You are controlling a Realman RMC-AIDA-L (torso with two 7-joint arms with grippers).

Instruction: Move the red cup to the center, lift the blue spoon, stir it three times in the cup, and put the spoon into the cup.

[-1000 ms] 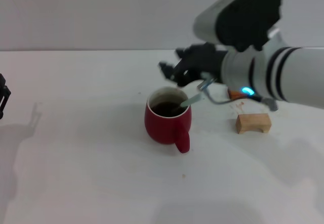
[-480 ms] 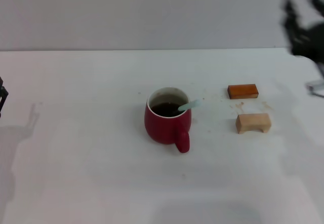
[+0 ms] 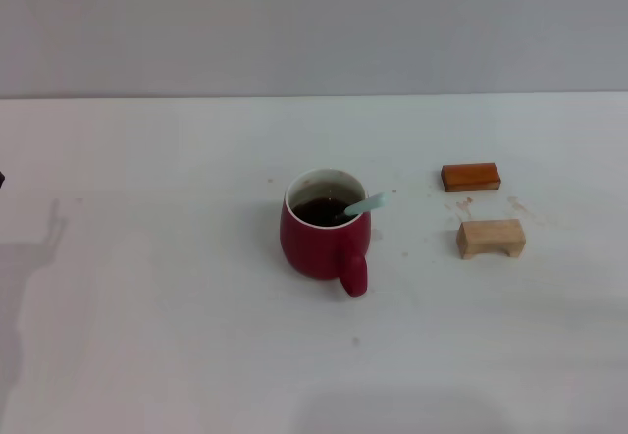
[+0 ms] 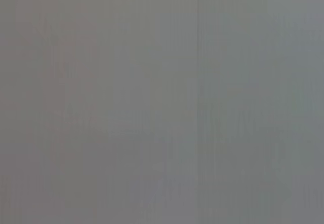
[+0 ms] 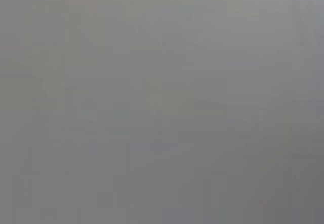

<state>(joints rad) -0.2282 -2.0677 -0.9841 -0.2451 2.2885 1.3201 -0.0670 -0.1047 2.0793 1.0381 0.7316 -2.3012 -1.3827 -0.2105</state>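
Jaws of both arms were out of sight, so I cannot tell their state. Mid-bench stood the squat dark red ceramic cup (image 3: 324,235), handle toward the camera, the pale-blue-handled spoon (image 3: 362,205) leaning inside against its right rim. Well right lay an orange-brown rectangular block (image 3: 471,177) and, nearer, a pale wooden block (image 3: 491,239) on the white bench (image 3: 157,306).

dark sliver at left edge (image 3: 2,178), shape indiscernible

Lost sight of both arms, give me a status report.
Neither tool in view. Blue spoon rests in the red cup, handle leaning on the rim. Two small blocks sit apart on the cup's right, nothing obstructing.
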